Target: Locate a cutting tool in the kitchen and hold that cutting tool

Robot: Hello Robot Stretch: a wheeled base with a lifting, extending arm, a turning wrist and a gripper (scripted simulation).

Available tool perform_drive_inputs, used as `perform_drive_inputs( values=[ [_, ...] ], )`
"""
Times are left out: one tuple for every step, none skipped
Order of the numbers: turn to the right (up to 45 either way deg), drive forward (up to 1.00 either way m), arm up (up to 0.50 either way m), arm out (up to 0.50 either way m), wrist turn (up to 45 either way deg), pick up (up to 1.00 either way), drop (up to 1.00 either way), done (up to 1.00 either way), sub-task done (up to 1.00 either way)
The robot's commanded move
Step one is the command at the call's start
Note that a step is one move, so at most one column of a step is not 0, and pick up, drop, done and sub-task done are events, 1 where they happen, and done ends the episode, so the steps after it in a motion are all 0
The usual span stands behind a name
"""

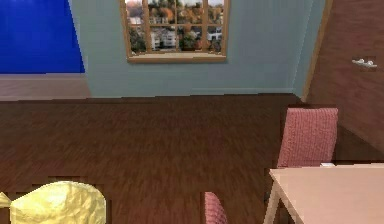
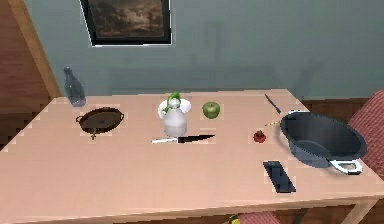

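I'm alongside the desk (image 2: pixel 60 170), and there's my target. The knife (image 2: pixel 183 139) lies flat near the desk's middle, one end pale and the other dark, just in front of a white jug (image 2: pixel 175 120), with a green apple (image 2: pixel 211 110) near it. It reads like a kitchen spread: a round pan (image 2: pixel 100 120) and a bottle (image 2: pixel 73 90) toward the arm side view's left, a big dark pot (image 2: pixel 318 140) toward its right. Flat on the desk and apart from the pots, the knife should suit a reach from above, I reckon, though the jug crowds it. Ahead there's wooden floor (image 1: pixel 150 140) and a window (image 1: pixel 175 30). How my tool stands, I cannot tell.
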Motion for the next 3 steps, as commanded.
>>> perform_drive_inputs(
  values=[
    [0.0, 0.0, 0.5, 0.0, 0.0, 0.0, 0.0, 0.0, 0.0],
    [0.0, 0.0, 0.34, 0.0, 0.0, 0.0, 0.0, 0.0, 0.0],
    [0.0, 0.0, 0.0, 0.5, 0.0, 0.0, 0.0, 0.0, 0.0]
  ],
)
